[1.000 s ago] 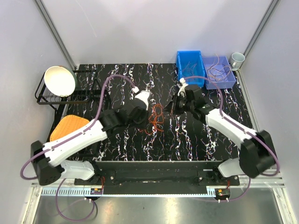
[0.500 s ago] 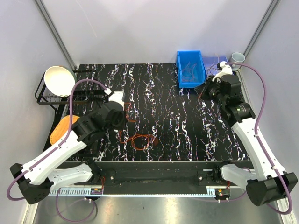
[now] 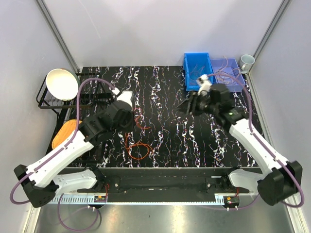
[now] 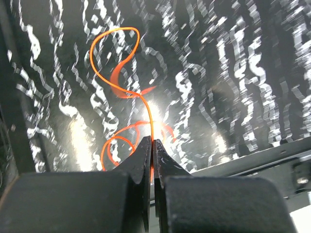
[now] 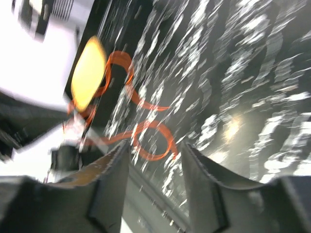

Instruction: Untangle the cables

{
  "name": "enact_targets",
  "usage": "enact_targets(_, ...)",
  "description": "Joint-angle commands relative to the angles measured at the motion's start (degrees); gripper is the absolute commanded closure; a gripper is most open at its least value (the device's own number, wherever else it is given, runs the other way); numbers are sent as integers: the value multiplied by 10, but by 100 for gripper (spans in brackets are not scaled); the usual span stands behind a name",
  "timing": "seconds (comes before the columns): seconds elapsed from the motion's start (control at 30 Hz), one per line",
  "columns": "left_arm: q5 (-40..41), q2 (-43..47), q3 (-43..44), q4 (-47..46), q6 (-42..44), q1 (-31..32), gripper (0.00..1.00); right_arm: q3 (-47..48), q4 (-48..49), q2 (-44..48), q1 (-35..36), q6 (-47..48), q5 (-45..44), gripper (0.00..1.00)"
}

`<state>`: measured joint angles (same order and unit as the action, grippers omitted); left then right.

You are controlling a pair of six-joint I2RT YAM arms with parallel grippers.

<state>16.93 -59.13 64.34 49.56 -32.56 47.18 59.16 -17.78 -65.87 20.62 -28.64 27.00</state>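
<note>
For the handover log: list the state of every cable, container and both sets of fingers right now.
Left gripper: fingers shut on the orange cable.
Right gripper: fingers open, holding nothing.
Orange cable: loose loops on the table, one strand pinched.
Dark blue bin: holds thin cables.
Light blue bin: holds more cables.
Bowl: tilted in the rack, empty.
Mug: upright.
</note>
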Motion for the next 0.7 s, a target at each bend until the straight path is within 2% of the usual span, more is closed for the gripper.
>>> enact_targets(0.0,-26,-28,98,-48,21,-2,100,-8,59,-29,71,-7,55,44)
enact_targets(0.17,-32,-73,163,-56,22,-3,100,-37,131,-33,96,-32,90,41)
enact_targets(0.37,-3,-106,225,-59,-19,-6,100,-45,140,-42,110,3,108,37)
enact_targets(0.67,101,-134,272,-1,-187,-22,100,-71,173,-15,176,38,31,34)
